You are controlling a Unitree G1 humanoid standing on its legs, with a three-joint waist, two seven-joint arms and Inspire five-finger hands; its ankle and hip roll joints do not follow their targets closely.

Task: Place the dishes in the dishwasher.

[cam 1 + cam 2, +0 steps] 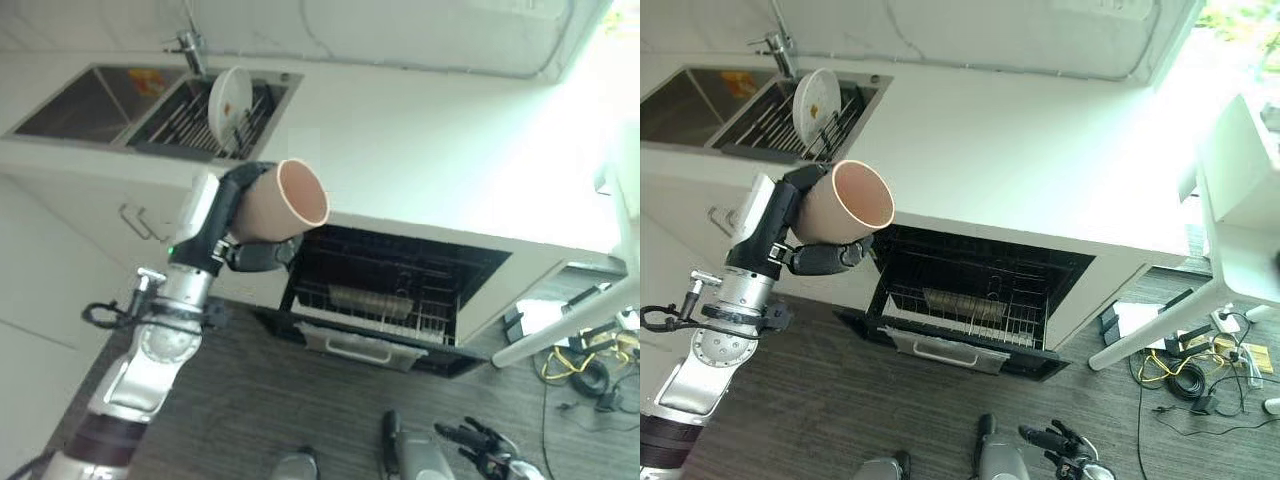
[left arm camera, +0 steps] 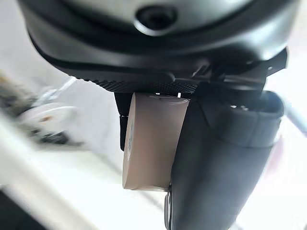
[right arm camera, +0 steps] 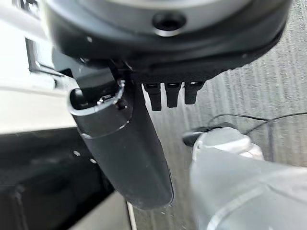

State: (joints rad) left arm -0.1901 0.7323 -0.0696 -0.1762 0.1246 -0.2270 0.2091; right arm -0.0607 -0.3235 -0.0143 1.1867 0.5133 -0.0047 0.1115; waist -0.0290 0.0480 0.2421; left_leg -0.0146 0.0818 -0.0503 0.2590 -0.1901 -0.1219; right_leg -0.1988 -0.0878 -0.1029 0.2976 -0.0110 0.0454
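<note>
My left hand [image 1: 256, 254] is shut on a beige-pink cup [image 1: 285, 200], held tipped on its side with its mouth turned to the right. The cup [image 1: 850, 205] hangs in the air by the counter's front edge, above the left end of the open dishwasher [image 1: 495, 295]. In the left wrist view the cup's wall [image 2: 151, 143] lies against the thumb. The dishwasher's wire rack [image 1: 385, 315] is pulled out, with a pale oblong item in it. A white plate [image 1: 228, 100] stands on edge in the sink's rack. My right hand [image 1: 478, 438] hangs low over the floor, fingers relaxed.
A double sink [image 1: 80, 105] with a tap [image 1: 188, 45] is set in the white counter [image 1: 420, 140] at the far left. Cupboard doors with a handle [image 1: 140, 222] stand left of the dishwasher. A white furniture leg [image 1: 560, 325] and cables [image 1: 590, 372] lie at right.
</note>
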